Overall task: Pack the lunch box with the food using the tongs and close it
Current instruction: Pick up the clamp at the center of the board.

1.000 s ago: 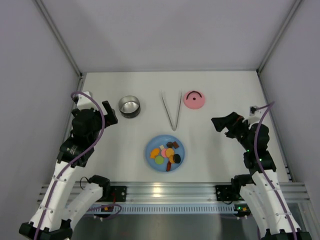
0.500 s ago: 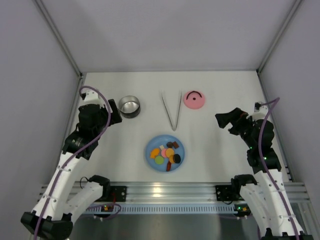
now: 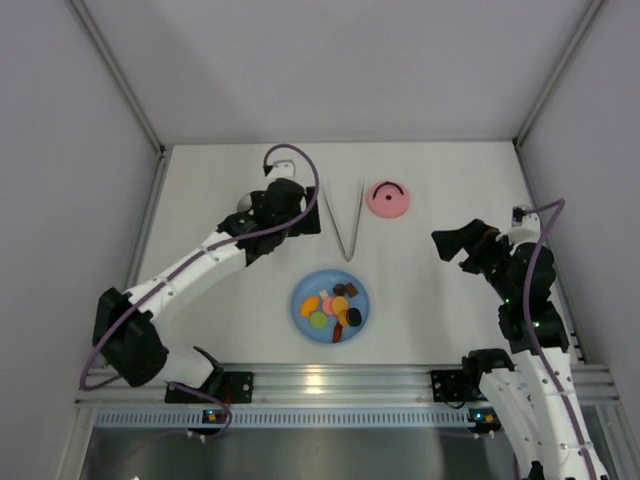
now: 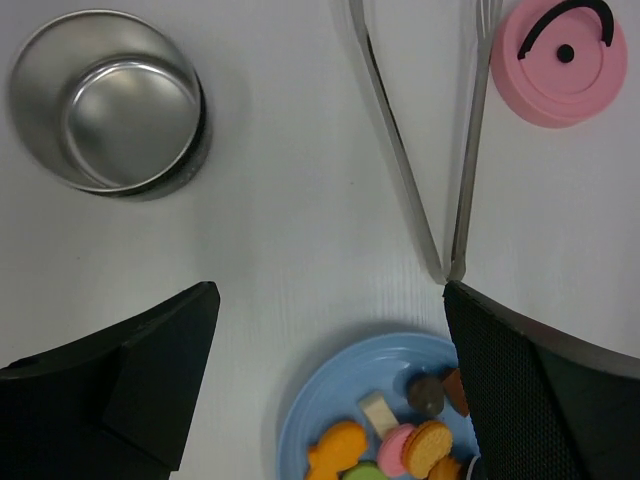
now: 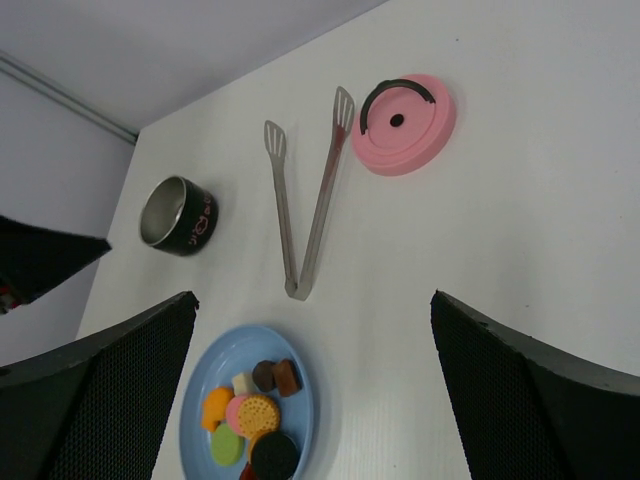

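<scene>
Well, tongs [image 4: 405,165] lie just beyond the wide-spread, empty left jaws, untouched.

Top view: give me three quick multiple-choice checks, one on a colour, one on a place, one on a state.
1. The plate is: A) pink B) blue C) steel
2. The tongs lie: A) on the plate B) between the lunch box and the lid C) inside the lunch box
3. The lunch box is: A) open and empty B) open and half full C) closed

Key: 1 B, the plate's bare rim shows blue. 2 B, the wrist views show the tongs flat, with the lunch box on one side and the lid on the other. 3 A, its steel floor is bare and the lid lies apart from it.
</scene>
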`<state>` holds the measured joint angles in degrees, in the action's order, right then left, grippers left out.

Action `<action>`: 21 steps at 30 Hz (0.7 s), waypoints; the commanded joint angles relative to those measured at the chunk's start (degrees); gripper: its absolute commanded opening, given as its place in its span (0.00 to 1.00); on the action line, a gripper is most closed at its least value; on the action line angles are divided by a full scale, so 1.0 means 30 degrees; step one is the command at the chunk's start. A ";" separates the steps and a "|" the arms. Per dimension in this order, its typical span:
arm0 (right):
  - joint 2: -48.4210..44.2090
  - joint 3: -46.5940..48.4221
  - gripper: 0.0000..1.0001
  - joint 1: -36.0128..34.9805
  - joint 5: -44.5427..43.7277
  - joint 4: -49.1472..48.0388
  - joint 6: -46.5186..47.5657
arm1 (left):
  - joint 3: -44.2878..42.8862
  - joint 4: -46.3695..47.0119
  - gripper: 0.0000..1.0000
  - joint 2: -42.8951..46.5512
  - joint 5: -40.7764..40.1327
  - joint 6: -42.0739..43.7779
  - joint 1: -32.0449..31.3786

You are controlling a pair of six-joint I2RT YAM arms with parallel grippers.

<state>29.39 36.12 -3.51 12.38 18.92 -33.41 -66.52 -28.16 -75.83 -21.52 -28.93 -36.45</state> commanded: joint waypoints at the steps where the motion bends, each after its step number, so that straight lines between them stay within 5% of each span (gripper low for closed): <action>1: -0.0187 0.1201 0.99 0.0290 0.0646 0.0900 0.0325 | -0.1756 0.1533 0.99 -0.2694 -0.2171 -0.1636 -0.1351; 7: -0.0332 0.1934 1.00 0.0319 0.1116 0.2043 0.0765 | -0.4160 0.3759 0.99 -0.8432 -0.2351 -0.2603 -0.1972; 21: 0.0076 0.2403 0.99 0.0291 0.2084 0.2805 0.1614 | -0.8379 0.5434 0.99 -1.4181 -0.1499 -0.2310 -0.2148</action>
<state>29.02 39.90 -3.51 17.50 26.33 -29.87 -88.29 -14.61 -116.05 -25.93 -35.16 -42.70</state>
